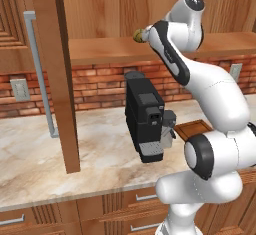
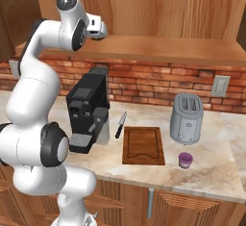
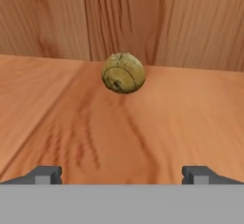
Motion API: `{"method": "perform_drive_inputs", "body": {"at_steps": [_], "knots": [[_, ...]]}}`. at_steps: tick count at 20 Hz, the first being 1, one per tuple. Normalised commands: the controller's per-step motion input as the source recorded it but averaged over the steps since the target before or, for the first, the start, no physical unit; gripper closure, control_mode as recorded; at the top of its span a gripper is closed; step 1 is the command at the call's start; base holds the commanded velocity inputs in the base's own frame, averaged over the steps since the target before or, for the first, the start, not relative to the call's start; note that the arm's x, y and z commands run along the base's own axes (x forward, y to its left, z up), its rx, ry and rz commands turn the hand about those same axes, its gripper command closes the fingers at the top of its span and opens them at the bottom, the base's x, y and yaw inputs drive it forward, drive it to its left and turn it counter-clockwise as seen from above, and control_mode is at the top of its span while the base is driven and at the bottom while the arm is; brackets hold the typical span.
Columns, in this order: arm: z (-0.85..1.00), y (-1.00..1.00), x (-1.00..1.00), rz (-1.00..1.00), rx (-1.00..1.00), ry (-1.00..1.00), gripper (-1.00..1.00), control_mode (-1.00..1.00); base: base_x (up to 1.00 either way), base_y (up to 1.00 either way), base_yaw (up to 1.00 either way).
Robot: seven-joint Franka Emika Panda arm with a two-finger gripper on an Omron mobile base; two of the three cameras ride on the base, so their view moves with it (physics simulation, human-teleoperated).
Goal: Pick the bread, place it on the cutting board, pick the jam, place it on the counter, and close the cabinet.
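The bread (image 3: 123,72), a round yellowish-brown lump, lies on the cabinet's wooden shelf (image 3: 157,123) close to the back wall. It also peeks out beside my hand as the bread (image 1: 137,36). My gripper (image 3: 123,175) is open, its fingertips (image 3: 45,174) spread wide, short of the bread and not touching it. The cabinet door (image 1: 60,79) stands open, edge-on, with its silver handle (image 1: 40,74). The cutting board (image 2: 143,144) lies bare on the counter (image 2: 211,167). The purple jam jar (image 2: 185,160) stands on the counter, right of the board.
A black coffee machine (image 2: 86,109) stands under the shelf, left of the board. A knife (image 2: 120,124) lies between them. A silver toaster (image 2: 187,118) sits behind the jam. A brick wall backs the counter, and drawers run below it.
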Motion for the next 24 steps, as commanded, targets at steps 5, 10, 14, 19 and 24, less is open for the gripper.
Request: {"method": "perform_drive_inputs", "body": {"at_steps": [5, 10, 14, 19, 24], "knots": [[0.00, 0.05, 0.20, 0.00, 0.00, 0.00, -1.00, -1.00, 0.00, 0.00, 0.00], [0.00, 0.07, 0.20, 0.00, 0.00, 0.00, -1.00, -1.00, 0.00, 0.00, 0.00], [0.00, 0.07, 0.18, 0.00, 0.00, 0.00, -1.00, -1.00, 0.00, 0.00, 0.00], [0.00, 0.05, 0.21, 0.00, 0.00, 0.00, -1.00, -1.00, 0.00, 0.00, 0.00], [-0.01, 0.00, 0.23, 0.00, 0.00, 0.00, -1.00, -1.00, 0.00, 0.00, 0.00]]}}
